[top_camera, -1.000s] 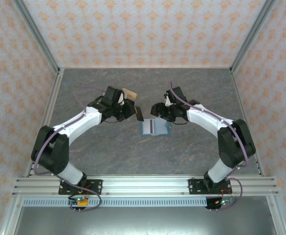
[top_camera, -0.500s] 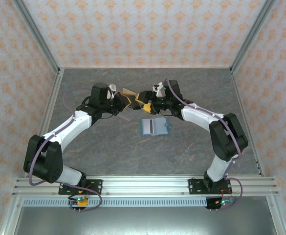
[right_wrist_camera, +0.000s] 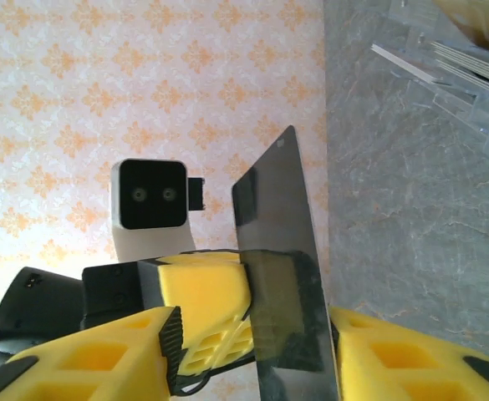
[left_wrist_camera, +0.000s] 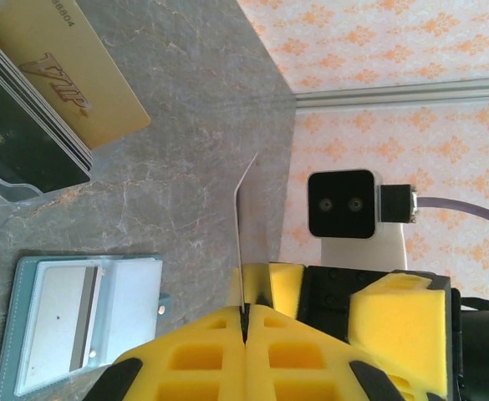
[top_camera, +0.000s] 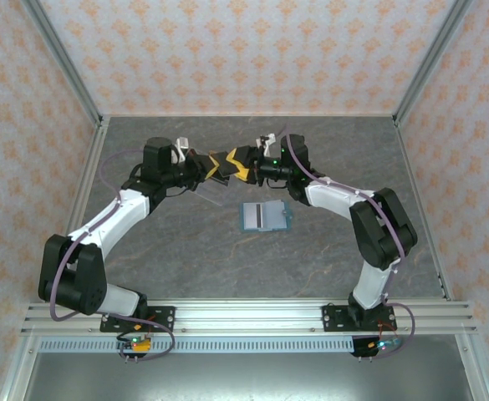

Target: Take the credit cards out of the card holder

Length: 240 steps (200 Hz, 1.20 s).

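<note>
The teal card holder point(top_camera: 265, 215) lies open on the table, a pale card point(left_wrist_camera: 64, 322) in its inner pocket. Above and behind it the two grippers meet tip to tip. My left gripper point(left_wrist_camera: 246, 311) is shut on a thin grey credit card point(left_wrist_camera: 241, 225), seen edge-on in the left wrist view. In the right wrist view that card point(right_wrist_camera: 273, 209) stands between the fingers of my right gripper point(right_wrist_camera: 257, 334). The jaws are open around it, with a wide gap on one side. In the top view the left gripper point(top_camera: 219, 164) faces the right gripper point(top_camera: 242, 163).
A clear plastic tray point(left_wrist_camera: 2, 188) holds a gold VIP card point(left_wrist_camera: 68, 75) and dark cards beside the meeting point. Its edge point(right_wrist_camera: 445, 75) also appears in the right wrist view. Patterned walls and metal frame rails enclose the grey table point(top_camera: 185, 251).
Both grippers rose and moved back from the card holder and came together. The left one brought its card along. The right jaws now straddle that card and have narrowed.
</note>
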Each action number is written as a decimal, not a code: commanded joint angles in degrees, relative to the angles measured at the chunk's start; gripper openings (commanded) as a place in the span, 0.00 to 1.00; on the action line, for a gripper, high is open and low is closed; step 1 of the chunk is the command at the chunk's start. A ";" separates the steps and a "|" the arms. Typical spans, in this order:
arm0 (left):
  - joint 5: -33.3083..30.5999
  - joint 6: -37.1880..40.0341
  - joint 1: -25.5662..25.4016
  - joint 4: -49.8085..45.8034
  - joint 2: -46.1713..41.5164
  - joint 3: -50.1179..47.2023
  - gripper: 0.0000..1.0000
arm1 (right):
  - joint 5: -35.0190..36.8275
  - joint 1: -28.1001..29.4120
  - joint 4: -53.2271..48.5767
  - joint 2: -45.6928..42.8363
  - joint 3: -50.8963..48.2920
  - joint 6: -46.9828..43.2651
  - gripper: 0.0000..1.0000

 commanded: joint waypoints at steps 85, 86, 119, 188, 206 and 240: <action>-12.99 14.55 2.92 -26.07 -4.06 4.30 0.59 | 11.71 2.58 -38.29 -1.23 11.59 -36.63 0.00; -13.56 14.78 3.05 -26.69 -4.05 4.40 0.61 | 12.18 2.62 -38.86 -1.13 11.84 -37.32 0.00; -23.75 20.11 7.71 -33.15 -4.27 3.39 0.84 | 25.29 5.57 -49.18 1.49 18.36 -53.91 0.00; -29.75 28.03 12.62 -37.41 -1.68 2.13 0.99 | 32.95 9.43 -55.27 10.91 32.03 -81.24 0.00; -29.52 28.73 12.76 -37.51 -0.97 2.14 1.00 | 34.81 9.49 -55.36 12.82 34.60 -86.05 0.00; -29.05 29.52 12.78 -38.04 -0.18 2.35 1.00 | 35.81 9.44 -53.16 14.51 35.31 -92.85 0.00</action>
